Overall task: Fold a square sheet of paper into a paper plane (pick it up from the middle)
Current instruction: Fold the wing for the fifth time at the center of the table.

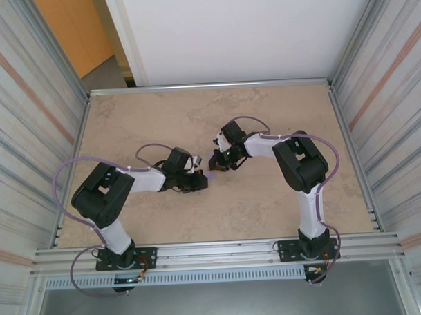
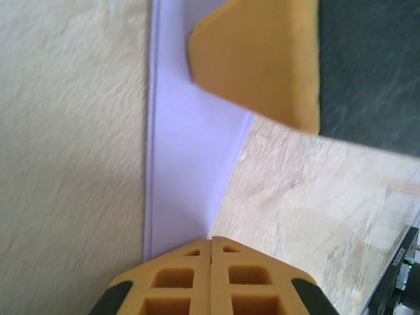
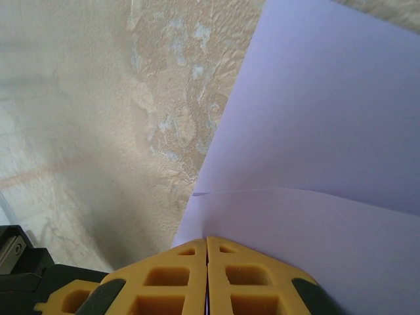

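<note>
The lavender sheet of paper (image 2: 190, 164) is folded, with a doubled edge along its left side. It runs straight into the tips of my left gripper (image 2: 211, 241), which is shut on it. My right gripper (image 3: 207, 239) is also shut on the paper (image 3: 315, 144), where a crease line crosses two overlapping layers. Seen from above, the two grippers meet at mid-table, left (image 1: 201, 180) and right (image 1: 216, 164), with a sliver of paper (image 1: 212, 172) between them. A yellow right finger (image 2: 262, 59) shows in the left wrist view. Whether the paper has a plane's shape I cannot tell.
The beige stone-patterned table (image 1: 195, 116) is framed by metal rails and ribbed side walls (image 1: 30, 136). Both arms reach inward from their bases at the near edge, elbows out to the sides.
</note>
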Robot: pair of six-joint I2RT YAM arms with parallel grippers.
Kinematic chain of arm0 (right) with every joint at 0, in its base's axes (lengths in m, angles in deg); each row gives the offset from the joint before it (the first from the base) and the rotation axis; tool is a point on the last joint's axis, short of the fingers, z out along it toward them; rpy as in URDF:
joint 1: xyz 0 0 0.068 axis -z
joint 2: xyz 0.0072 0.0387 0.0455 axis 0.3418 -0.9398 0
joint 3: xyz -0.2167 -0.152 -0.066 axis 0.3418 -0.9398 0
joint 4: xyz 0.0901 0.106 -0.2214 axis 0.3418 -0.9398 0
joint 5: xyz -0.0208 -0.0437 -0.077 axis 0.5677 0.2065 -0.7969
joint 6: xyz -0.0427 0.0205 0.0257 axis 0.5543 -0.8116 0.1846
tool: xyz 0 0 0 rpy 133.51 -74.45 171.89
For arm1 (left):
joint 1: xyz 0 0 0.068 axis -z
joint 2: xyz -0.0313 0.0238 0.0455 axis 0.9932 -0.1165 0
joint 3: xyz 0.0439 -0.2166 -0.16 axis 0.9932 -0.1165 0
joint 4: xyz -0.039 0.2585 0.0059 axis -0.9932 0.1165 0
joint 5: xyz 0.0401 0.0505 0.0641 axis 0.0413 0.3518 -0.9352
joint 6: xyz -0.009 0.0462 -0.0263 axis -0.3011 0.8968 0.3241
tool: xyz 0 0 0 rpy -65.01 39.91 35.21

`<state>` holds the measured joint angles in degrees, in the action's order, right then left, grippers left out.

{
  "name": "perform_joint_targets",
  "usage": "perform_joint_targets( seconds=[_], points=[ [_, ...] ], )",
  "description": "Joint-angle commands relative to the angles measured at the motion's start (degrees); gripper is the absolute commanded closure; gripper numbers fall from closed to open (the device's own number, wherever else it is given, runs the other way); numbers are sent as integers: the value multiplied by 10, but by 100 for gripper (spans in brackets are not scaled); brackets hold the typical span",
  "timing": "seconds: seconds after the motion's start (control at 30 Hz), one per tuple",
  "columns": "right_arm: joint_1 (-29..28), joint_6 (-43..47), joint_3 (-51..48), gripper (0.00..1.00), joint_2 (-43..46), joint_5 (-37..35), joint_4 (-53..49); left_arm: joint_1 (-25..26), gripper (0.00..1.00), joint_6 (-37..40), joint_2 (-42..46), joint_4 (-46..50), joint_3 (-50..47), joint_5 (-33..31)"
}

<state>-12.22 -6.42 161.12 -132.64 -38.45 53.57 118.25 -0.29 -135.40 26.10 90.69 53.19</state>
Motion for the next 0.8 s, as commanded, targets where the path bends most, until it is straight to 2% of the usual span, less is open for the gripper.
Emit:
perform_joint_targets(
  seconds=[0.0, 0.2, 0.43, 0.6, 0.77],
  points=[
    [10, 16, -24, 91, -55, -89, -93, 1, 94, 9, 21, 111, -44, 7],
    [9, 15, -21, 92, -54, -86, -96, 5, 94, 10, 58, 145, -83, 0],
    [4, 13, -17, 92, -47, -85, -97, 5, 94, 8, 151, 196, -86, -38],
    [0, 12, -11, 92, -47, -79, -96, 5, 94, 4, 199, 172, -55, -57],
    [-2, 8, -10, 92, -43, -73, -91, 5, 93, -20, 162, 96, -16, -57]
  ],
)
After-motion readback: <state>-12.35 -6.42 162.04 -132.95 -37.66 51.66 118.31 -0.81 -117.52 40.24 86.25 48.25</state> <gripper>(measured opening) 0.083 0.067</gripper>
